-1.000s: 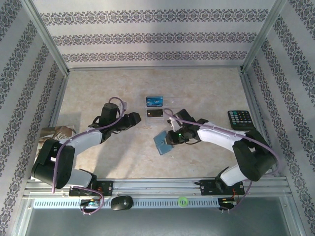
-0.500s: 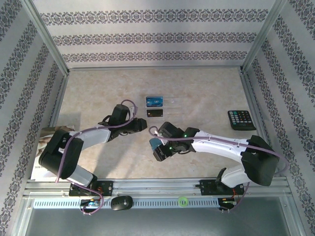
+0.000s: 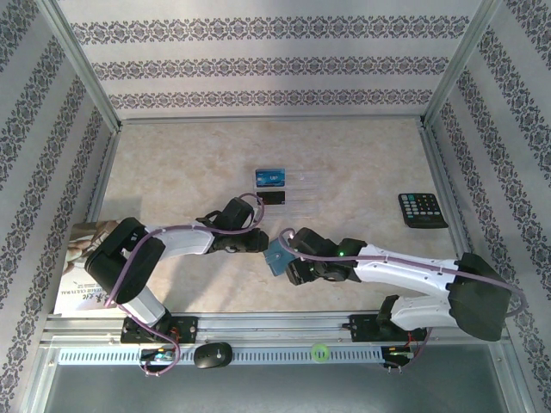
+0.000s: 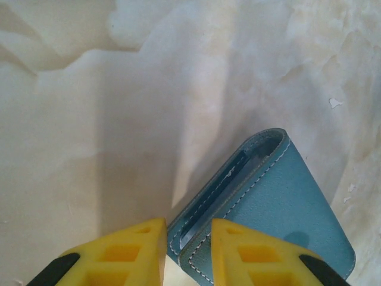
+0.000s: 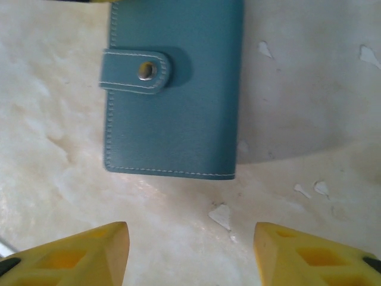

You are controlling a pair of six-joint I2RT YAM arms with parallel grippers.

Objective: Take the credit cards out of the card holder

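Card holder (image 5: 178, 107): small teal-blue stitched leather wallet, closed, flat on beige marbled tabletop (image 3: 362, 163)
Left gripper (image 4: 187, 232): narrowly parted astride its edge — grip cannot be told
Right gripper (image 5: 190, 238): spread wide, empty

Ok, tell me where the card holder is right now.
In the top view the card holder lies on the table near front centre, between the left gripper and the right gripper.

Pale marbled tabletop (image 3: 344, 146) inside aluminium-framed walls (image 3: 275, 52) with dark floral wallpaper bands.
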